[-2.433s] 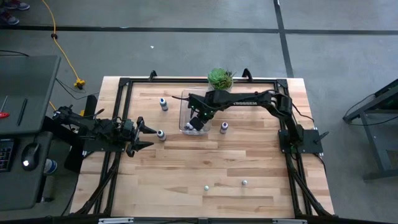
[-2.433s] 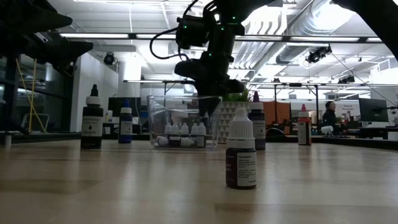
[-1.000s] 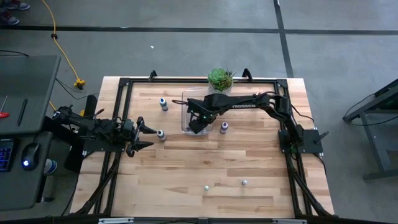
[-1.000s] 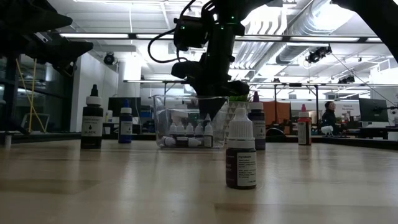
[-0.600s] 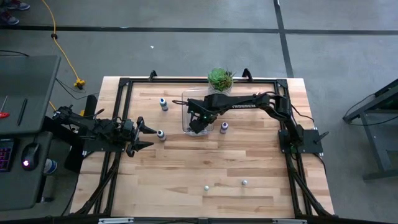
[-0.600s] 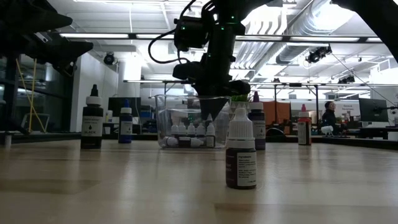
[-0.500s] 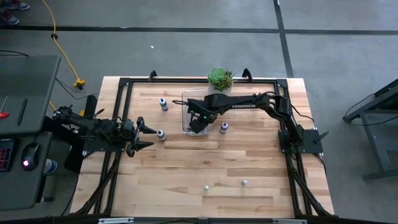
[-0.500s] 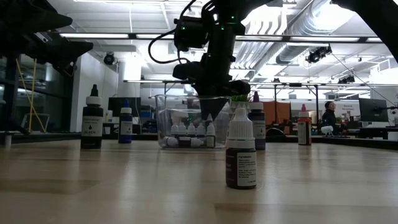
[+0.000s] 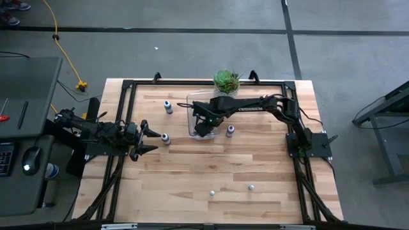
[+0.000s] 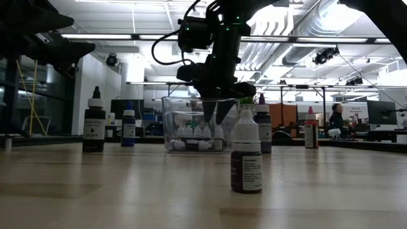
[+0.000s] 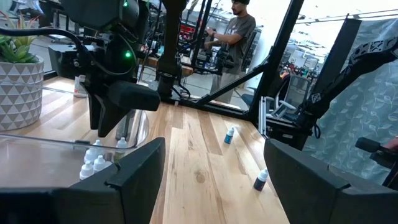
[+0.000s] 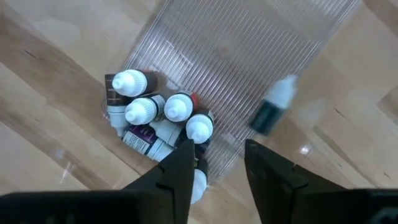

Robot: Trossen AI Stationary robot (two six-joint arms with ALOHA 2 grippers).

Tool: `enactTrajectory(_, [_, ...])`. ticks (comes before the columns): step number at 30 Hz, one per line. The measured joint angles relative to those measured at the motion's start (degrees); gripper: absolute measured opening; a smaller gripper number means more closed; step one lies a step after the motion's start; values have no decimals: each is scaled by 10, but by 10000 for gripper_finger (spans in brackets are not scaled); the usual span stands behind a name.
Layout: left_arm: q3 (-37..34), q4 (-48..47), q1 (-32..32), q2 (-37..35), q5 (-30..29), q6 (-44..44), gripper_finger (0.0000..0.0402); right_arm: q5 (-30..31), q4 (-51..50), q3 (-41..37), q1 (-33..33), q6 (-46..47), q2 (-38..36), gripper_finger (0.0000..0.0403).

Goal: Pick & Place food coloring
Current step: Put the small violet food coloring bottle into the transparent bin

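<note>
Clear plastic bin takes another bottle: release step at the drop-off

Clear-walled and ribbed on its floor, the bin [image 9: 192,118] sits near the far middle of the tabletop [image 9: 211,166], just in front of the succulent [image 9: 226,80]. The right claw [image 12: 215,163] hangs low inside it, fingers spread a little with nothing seen between them. My reading is that this is the let-go at the end of one placement. Directly under and just ahead of the fingertips lies a huddle of food coloring bottles [image 12: 163,118], white caps up, crowded into one corner of the bin; one bottle [image 12: 196,180] lies partly hidden right below the fingers, almost touching them.

Several bottles remain out on the tabletop: a purple-capped bottle [image 9: 230,131] just beside the bin on the right arm's side, a blue-capped bottle [image 9: 168,107] on the other side, another bottle [image 9: 165,138] close in front of the left claw [image 9: 153,139], and two small ones [image 9: 212,192] near the front edge. The task looks partly done.

Next, the right claw should lift straight up clear of the bin walls without catching a cap, then go for a loose bottle; the purple-capped one is nearest. The left claw waits at the left edge, fingers spread wide and empty.
</note>
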Motion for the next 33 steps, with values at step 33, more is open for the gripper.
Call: enactTrajectory(33, [0,0,0,0,0,0,271,77,-237,304,162,-171,-4,152])
